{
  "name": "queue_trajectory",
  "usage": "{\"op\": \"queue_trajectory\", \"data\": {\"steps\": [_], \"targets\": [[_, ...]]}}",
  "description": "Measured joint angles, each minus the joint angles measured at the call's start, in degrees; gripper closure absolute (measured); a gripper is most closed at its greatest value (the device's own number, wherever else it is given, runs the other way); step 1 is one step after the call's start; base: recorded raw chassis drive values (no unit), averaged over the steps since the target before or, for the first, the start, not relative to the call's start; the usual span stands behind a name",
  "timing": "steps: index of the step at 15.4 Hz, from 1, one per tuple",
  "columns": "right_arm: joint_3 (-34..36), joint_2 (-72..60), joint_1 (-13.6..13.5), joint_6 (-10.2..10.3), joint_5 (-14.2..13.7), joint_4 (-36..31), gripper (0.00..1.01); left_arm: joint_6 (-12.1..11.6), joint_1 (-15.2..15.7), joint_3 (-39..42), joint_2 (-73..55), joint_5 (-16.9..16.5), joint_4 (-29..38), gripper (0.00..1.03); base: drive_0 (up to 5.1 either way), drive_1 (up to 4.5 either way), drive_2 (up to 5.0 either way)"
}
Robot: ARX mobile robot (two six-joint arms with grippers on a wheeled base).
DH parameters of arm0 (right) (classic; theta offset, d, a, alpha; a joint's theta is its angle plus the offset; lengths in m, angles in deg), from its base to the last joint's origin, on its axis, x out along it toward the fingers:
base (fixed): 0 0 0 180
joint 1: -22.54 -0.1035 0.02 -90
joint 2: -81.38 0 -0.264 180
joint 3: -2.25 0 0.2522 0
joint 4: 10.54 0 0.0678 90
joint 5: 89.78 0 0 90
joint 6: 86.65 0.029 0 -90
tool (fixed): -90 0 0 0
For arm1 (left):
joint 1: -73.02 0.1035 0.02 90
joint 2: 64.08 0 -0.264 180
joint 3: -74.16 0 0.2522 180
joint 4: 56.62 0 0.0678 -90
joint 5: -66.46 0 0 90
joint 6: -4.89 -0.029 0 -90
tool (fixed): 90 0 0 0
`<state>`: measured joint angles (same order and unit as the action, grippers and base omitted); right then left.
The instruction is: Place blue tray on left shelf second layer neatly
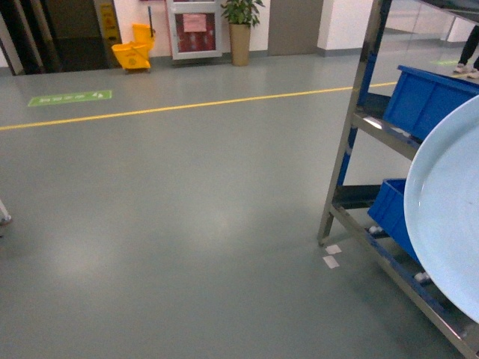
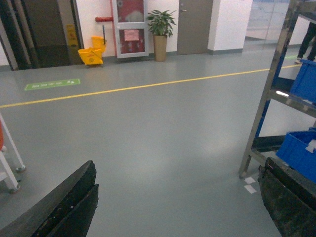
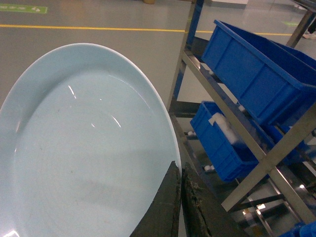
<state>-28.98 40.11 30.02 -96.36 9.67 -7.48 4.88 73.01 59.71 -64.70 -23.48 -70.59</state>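
Rack point(image 1: 352, 142) of shiny steel stands at the right, with deep-blue crates point(image 1: 426, 97) on its levels. Just in front of that rack, the blue tray point(image 3: 84, 158) is tilted up on edge, its rim pinched in the closed right hand point(image 3: 178, 197), clear of the shelf levels. Which level is the second layer is hard to judge from here. Away from the rack over bare floor point(image 1: 187, 209), the left hand point(image 2: 173, 202) is spread wide, holding nothing.

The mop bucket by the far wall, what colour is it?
Yellow. The mop bucket shows best in the left wrist view.
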Motion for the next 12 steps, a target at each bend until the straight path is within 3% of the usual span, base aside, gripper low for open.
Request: {"op": "queue_trajectory", "data": {"steps": [12], "targets": [[0.0, 0.02, 0.0, 0.0, 0.02, 0.0, 0.99, 0.0, 0.0, 0.0, 0.0, 0.0, 0.0, 0.05, -1.7, -1.67, -1.7]]}}
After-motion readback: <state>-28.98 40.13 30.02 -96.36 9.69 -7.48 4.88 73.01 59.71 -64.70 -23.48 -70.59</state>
